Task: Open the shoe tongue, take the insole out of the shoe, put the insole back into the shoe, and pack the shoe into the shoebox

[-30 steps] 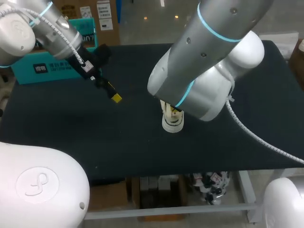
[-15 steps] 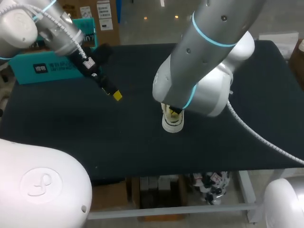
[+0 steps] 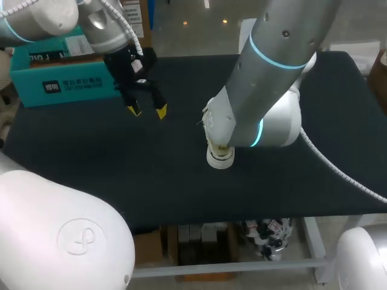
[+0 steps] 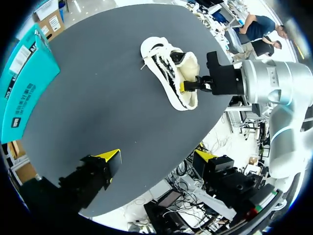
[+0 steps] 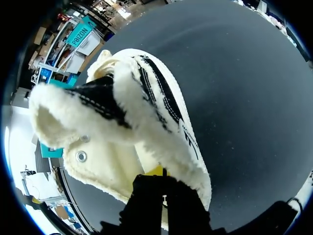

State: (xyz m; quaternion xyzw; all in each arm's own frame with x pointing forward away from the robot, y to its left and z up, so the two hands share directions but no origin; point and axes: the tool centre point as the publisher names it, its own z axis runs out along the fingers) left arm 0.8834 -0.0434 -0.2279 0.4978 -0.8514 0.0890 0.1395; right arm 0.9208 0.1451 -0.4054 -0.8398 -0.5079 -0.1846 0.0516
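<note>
Our shut right fingers (image 5: 146,196) have gone down inside the shoe's opening; our left fingers (image 3: 134,109) have turned beside the shoebox (image 3: 66,84), spread open, likely readying for the tongue (image 5: 98,100).

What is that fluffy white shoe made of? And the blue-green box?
The shoe looks lined with woolly cream fleece: its edges are fuzzy. Its black stripes look like stitched fabric. The box is probably smooth teal cardboard, with flat printed sides.
</note>
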